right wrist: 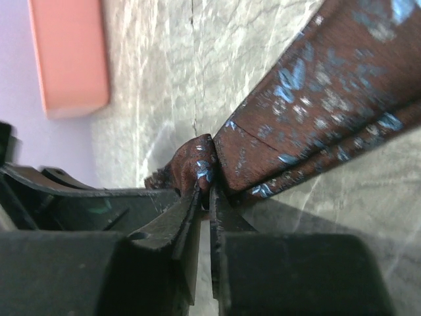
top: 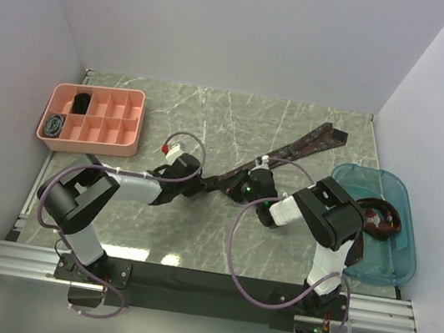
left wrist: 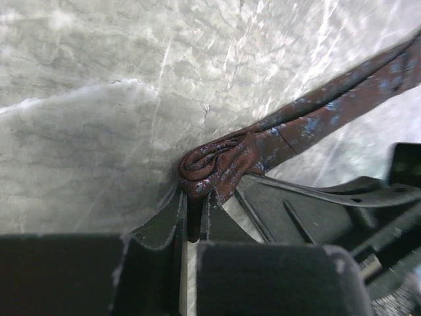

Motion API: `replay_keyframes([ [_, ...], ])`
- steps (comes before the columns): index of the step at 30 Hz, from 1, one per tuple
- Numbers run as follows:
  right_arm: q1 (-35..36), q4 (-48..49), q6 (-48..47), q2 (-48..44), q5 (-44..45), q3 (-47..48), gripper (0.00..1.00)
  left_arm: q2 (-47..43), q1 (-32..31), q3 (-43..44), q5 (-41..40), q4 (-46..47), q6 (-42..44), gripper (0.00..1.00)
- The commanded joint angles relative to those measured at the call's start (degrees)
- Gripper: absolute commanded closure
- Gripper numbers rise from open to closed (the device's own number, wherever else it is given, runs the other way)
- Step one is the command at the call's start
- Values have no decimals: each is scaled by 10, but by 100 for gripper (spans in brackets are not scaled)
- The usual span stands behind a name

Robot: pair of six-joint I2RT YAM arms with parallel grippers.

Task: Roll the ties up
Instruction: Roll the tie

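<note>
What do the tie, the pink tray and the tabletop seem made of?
Tie: soft woven fabric, faint sheen, maroon-brown with blue flecks; it creases and bunches. Pink tray: probably moulded plastic, matte, uniform colour. Tabletop: grey marble look, white veins; stone or print, unclear.

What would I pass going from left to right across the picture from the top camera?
Pink plastic compartment tray, left tool, right tool, see-through blue plastic tub. Both tools pinch the brown patterned fabric necktie.

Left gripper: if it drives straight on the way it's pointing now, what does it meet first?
The folded end of the tie, pinched right at the left gripper tips. Beyond that, probably the marble tabletop, though depth is unclear.
</note>
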Motion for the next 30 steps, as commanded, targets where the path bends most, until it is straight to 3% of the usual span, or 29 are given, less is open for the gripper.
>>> replay_keyframes([
  [1, -7, -158, -92, -42, 26, -6, 84, -21, 2, 52, -53, -189, 68, 99],
  [6, -8, -211, -177, -105, 23, 10, 75, -23, 2, 124, -75, -342, 102, 99],
  [13, -6, -240, -260, -145, -26, 50, 75, -30, 2, 176, -109, -460, 153, 99],
  [16, 2, -227, -265, -132, -74, 79, 78, -35, 2, 189, -111, -483, 157, 99],
  [25, 56, -194, -245, -62, -103, 158, 75, -54, 2, 225, -122, -551, 175, 99],
  [30, 90, -185, -299, -47, -105, 154, 73, -55, 9, 213, -106, -535, 175, 99],
])
